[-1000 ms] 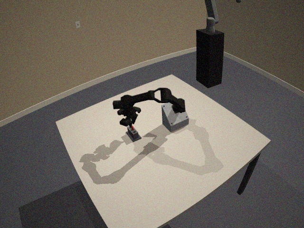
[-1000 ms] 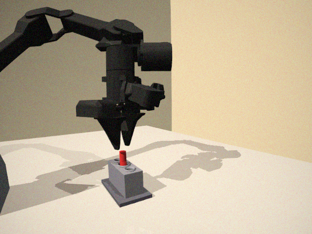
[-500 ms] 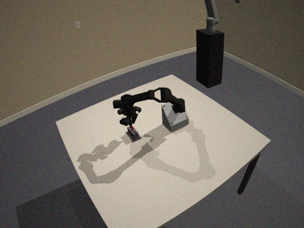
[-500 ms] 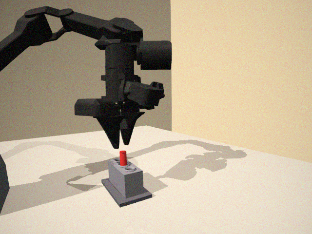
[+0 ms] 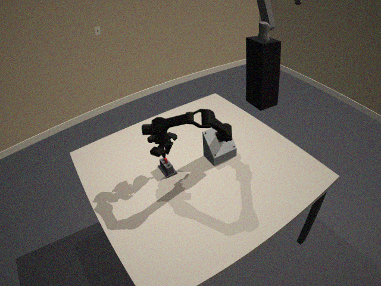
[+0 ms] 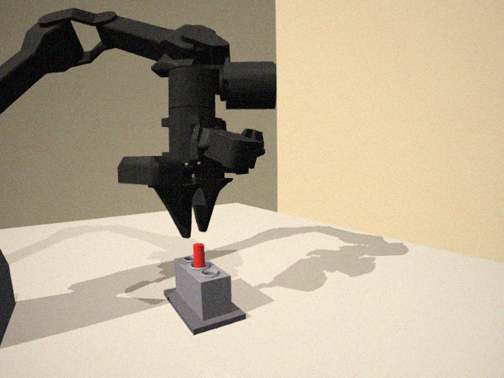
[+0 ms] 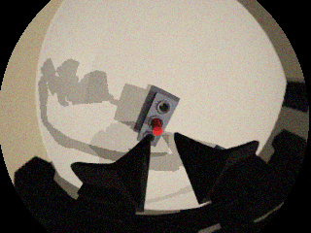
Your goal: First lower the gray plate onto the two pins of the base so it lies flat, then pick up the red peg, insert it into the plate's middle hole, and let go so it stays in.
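Observation:
The gray plate (image 5: 168, 170) (image 6: 215, 298) (image 7: 166, 116), a thick block with three holes in a row, sits level on the wider flat base (image 6: 187, 313). The base pins are not clearly visible. The red peg (image 5: 165, 160) (image 6: 198, 256) (image 7: 156, 129) stands upright in the middle hole with its upper part sticking out; its lower end is hidden in the hole. My gripper (image 5: 164, 155) (image 6: 194, 234) (image 7: 162, 136) points down just above the peg. It is partly open, with a gap between the fingertips and nothing held. The fingertips are clear of the peg top.
The arm's gray wedge-shaped mount (image 5: 224, 154) stands on the white table (image 5: 277, 185), beside the plate and base. A black pedestal (image 5: 263, 74) with another arm stands on the floor beyond the table. Shadows of the arm cross the table top.

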